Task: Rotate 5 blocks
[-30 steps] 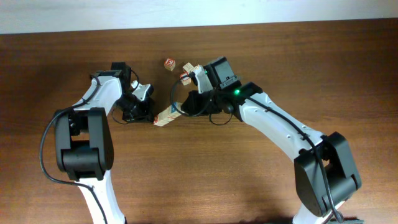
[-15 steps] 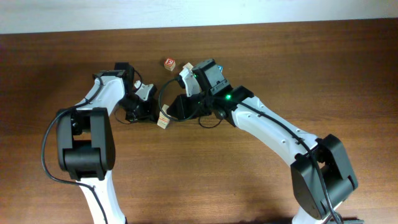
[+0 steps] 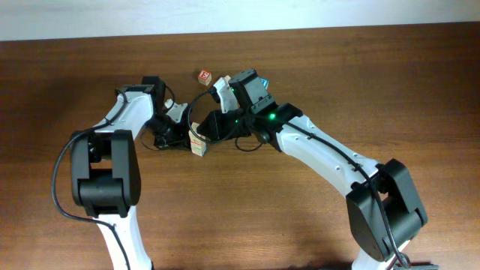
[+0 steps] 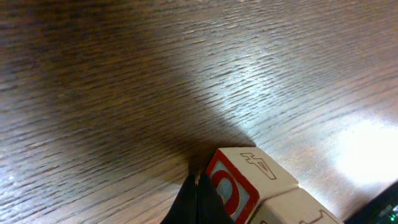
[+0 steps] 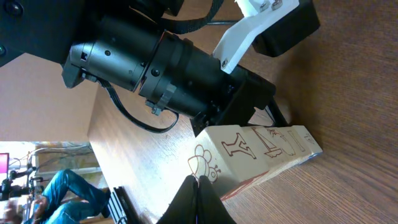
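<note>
A short stack of pale wooden blocks (image 3: 197,140) stands nearly upright on the table between my two grippers. In the right wrist view the stack (image 5: 261,149) shows line drawings on its side faces, a bee at the near end. My right gripper (image 5: 198,179) is shut and empty, its tips against that bee end. In the left wrist view my left gripper (image 4: 200,180) is shut and empty, touching the red-faced block (image 4: 227,190) at the stack's lower end. One more red-faced block (image 3: 203,76) sits apart, farther back.
The left arm's black wrist (image 5: 155,62) fills the upper part of the right wrist view, close behind the stack. Both arms (image 3: 315,146) crowd the table's middle. Bare brown wood (image 3: 247,217) stretches toward the front and sides.
The stack of blocks has tipped up from leaning to nearly upright and shifted left. My right gripper moved left with it; the left gripper shifted slightly.
</note>
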`<state>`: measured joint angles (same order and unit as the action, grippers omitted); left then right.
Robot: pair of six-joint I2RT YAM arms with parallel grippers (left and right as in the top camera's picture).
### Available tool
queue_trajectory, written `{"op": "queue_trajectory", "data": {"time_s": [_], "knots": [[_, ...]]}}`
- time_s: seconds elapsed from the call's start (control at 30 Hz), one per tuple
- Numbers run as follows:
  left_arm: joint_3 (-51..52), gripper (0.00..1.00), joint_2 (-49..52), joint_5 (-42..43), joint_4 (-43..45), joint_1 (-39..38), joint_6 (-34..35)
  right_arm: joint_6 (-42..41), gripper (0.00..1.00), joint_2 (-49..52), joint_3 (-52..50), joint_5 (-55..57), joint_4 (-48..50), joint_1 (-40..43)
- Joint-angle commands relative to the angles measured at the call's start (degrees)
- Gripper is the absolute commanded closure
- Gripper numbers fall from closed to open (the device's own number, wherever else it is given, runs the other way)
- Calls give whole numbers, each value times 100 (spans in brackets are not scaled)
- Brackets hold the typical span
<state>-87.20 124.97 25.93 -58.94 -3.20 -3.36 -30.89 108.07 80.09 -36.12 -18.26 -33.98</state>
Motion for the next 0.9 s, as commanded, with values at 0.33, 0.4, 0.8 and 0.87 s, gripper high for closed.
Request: {"op": "queue_trajectory", "data": {"time_s": [0.33,0.4,0.8,0.87], "knots": [[26,100,24,-1644,192,188,1060,33,96,433,-212,603,-203,-68],[26,100,24,-1703,238,188,1110,35,95,433,-212,601,-168,-68],[26,100,24,-1700,251,188,1108,59,95,426,291,466,-361,-68],[26,100,24,-1700,251,188,1108,61,95,426,380,382,-424,-68]]}}
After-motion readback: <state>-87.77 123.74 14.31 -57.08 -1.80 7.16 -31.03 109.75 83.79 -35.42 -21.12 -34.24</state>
